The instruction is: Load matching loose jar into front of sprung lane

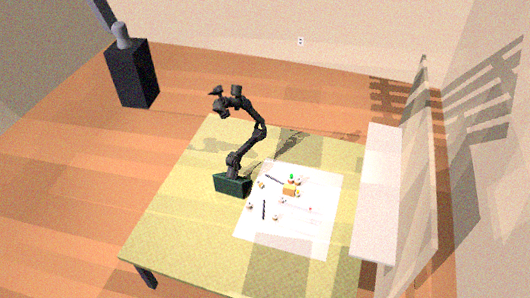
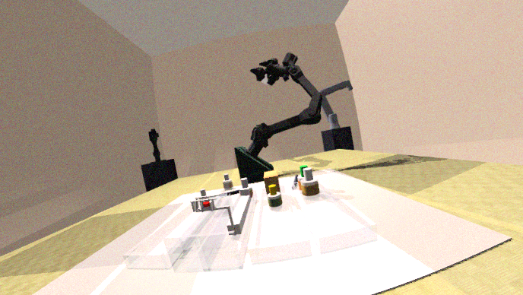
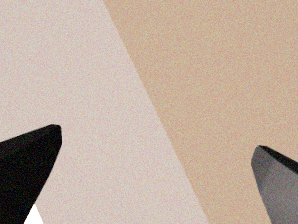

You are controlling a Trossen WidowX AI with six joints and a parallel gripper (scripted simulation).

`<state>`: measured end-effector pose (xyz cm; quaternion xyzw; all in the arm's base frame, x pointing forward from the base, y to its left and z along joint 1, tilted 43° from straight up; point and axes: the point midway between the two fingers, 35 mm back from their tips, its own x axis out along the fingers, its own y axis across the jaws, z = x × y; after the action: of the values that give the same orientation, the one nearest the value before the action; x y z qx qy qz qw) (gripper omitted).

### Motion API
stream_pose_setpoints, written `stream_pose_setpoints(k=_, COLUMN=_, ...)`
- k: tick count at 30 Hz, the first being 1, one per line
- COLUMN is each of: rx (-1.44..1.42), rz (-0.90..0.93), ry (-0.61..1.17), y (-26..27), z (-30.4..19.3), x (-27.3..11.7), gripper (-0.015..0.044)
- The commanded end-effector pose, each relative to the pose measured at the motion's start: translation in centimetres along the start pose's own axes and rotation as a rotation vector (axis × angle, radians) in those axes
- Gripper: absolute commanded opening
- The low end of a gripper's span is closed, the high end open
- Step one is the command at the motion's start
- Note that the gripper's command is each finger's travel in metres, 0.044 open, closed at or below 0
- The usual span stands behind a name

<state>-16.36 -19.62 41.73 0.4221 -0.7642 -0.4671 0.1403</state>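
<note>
Several small jars, among them a yellow-topped one [image 1: 297, 193] [image 2: 274, 200], stand on the white sheet [image 1: 328, 197] [image 2: 429, 236]; I can't tell the matching one. The exterior view shows clear lane walls [image 2: 281, 254], faint from the top. The wrist view shows no jars, just plain surfaces beyond the gripper's [image 1: 214, 100] [image 2: 256, 67] [image 3: 156, 139] wide-spread, unfilled fingers.

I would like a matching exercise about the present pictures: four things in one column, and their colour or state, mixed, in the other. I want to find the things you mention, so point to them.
1. Gripper [image 1: 215, 100] [image 2: 258, 68] [image 3: 160, 144]
2. Tabletop [image 1: 180, 211] [image 2: 490, 190]
3. Arm's base [image 1: 232, 185] [image 2: 251, 169]
4. Block among the jars [image 1: 289, 189] [image 2: 271, 180]

A. dark green
B. open, raised above the table
C. orange
D. yellowish

Pairs: 1-B, 2-D, 3-A, 4-C
</note>
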Motion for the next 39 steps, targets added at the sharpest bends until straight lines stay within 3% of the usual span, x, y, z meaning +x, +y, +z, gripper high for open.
stream_pose_setpoints(k=1, rx=-0.34, rz=-0.246, ry=0.077, y=-6.2, z=-0.7, x=4.4, gripper=0.044)
stream_pose_setpoints(k=7, rx=-0.717, rz=-0.486, ry=0.239, y=-14.0, z=-1.7, x=7.1, gripper=0.044)
stream_pose_setpoints(k=14, rx=-1.15, rz=-0.723, ry=0.542, y=-23.9, z=-2.8, x=7.6, gripper=0.044)
stream_pose_setpoints(k=25, rx=-1.764, rz=-1.013, ry=1.196, y=-38.8, z=-1.1, x=2.8, gripper=0.044)
stream_pose_setpoints(k=33, rx=-2.015, rz=-1.042, ry=1.862, y=-45.8, z=1.5, x=-2.8, gripper=0.044)
stream_pose_setpoints(k=39, rx=-1.99, rz=-0.896, ry=2.687, y=-50.4, z=5.6, x=-9.4, gripper=0.044)
